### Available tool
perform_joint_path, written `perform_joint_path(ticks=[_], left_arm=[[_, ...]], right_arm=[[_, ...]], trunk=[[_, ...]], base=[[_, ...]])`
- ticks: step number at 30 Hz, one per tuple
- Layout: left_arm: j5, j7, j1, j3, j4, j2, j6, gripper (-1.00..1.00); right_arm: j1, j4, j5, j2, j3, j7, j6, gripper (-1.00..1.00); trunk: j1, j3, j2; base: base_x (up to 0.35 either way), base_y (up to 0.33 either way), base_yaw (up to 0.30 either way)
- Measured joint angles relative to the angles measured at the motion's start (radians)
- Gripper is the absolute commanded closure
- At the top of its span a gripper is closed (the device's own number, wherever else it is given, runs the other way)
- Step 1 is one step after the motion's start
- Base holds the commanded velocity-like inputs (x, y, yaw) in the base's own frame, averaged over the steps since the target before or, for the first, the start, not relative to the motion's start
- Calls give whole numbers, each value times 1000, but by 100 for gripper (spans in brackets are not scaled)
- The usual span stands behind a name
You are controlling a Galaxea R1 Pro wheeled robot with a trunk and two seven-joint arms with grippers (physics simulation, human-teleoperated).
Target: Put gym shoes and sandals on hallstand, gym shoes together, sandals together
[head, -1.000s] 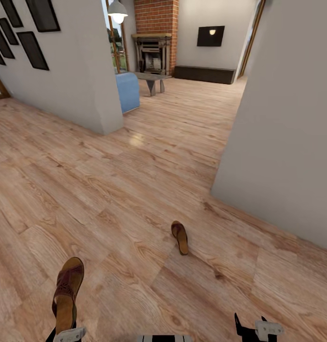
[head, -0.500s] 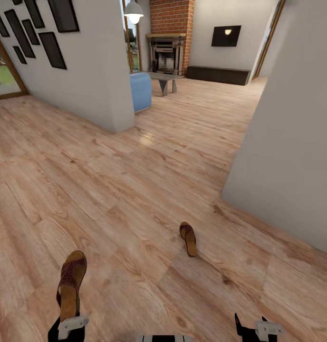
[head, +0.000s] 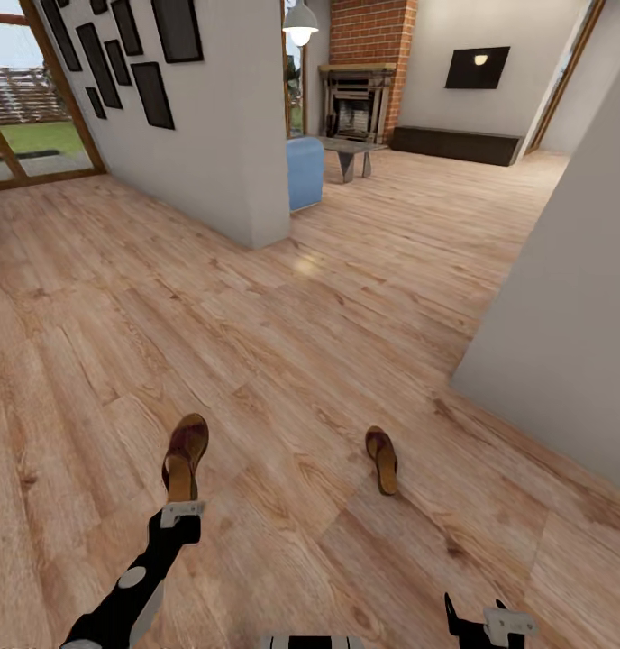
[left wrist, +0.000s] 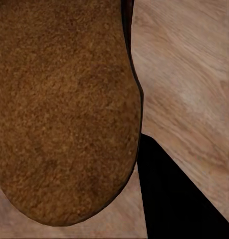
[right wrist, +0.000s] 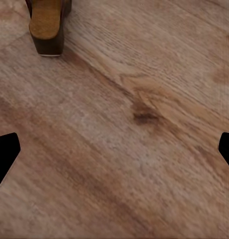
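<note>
Carrying one sandal [head: 184,455] clamped in the left gripper [head: 180,514] frees it for racking, while the right gripper [right wrist: 114,149] hangs wide apart near the other sandal [head: 382,460] on the floor [head: 346,306].

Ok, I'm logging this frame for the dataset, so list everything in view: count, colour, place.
held sandal: one, brown with tan insole, in the left gripper, off the floor
loose sandal: one, brown, on the floor ahead, toward the right
corridor floor: light brown wood planks
picture frames: several, black, on the white wall at left
blue armchair: one, past the wall corner
brick fireplace: one, red-brown, far room
pendant lamp: one, white, lit
left gripper: shut on the sandal's heel
right gripper: open, dark fingers wide apart over bare floor
</note>
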Motion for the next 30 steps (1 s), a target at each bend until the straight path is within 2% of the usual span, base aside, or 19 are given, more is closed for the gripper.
perform_joint_path(ticks=[4, 12, 15, 16, 17, 18, 19, 21, 22, 24, 27, 30], left_arm=[[0, -63, -46, -2, 0, -11, 38, 100], [0, -87, -65, -11, 1, -14, 44, 100], [0, -88, -65, -15, 1, -14, 44, 100], [0, -89, -66, -29, 0, -15, 45, 100], [-1, -88, -66, -47, 1, -15, 46, 100], [0, -88, -66, -66, 2, -16, 48, 100], [1, -87, -66, -67, 2, -16, 48, 100], [1, -88, -66, -73, 1, -17, 47, 100], [1, -88, -66, -74, 1, -18, 46, 100], [0, -88, -66, -76, -5, -26, 47, 100], [1, -88, -69, -80, -27, -39, 53, 100], [3, -86, -77, -82, -68, -48, 61, 100]], right_arm=[[0, -3, 0, 0, 1, 1, 1, -100], [0, -15, 1, -1, -1, 2, 1, -100], [0, -62, 1, -1, 0, 2, 1, -100], [0, -109, 1, 1, 0, 2, 8, -100], [-1, -226, 1, 3, 0, 1, 83, -100], [0, -420, 0, 17, 1, 2, 358, -100], [-2, -508, -1, 20, 0, 2, 435, -100], [-5, -633, -1, 39, 1, 2, 643, -100], [-7, -659, -1, 46, 1, 2, 687, -100], [-32, -744, -1, 80, 11, -1, 814, -100], [-52, -792, -1, 102, 30, -3, 882, -100], [-59, -803, -1, 110, 58, -1, 903, -100]], trunk=[[0, 0, 0], [0, 0, 0], [0, 0, 0], [0, 0, 0], [0, 0, 0], [0, 0, 0], [0, 0, 0], [0, 0, 0], [0, 0, 0], [0, 0, 0], [0, 0, 0], [-1, 0, 0]], base=[[0, 0, 30], [0, 0, 5], [0, 0, 0], [0, 0, 0], [0, 0, 0], [0, 0, 0], [0, 0, 0], [0, 0, 0], [0, 0, 0], [3, 0, 0], [118, 0, 0], [261, 0, 0]])
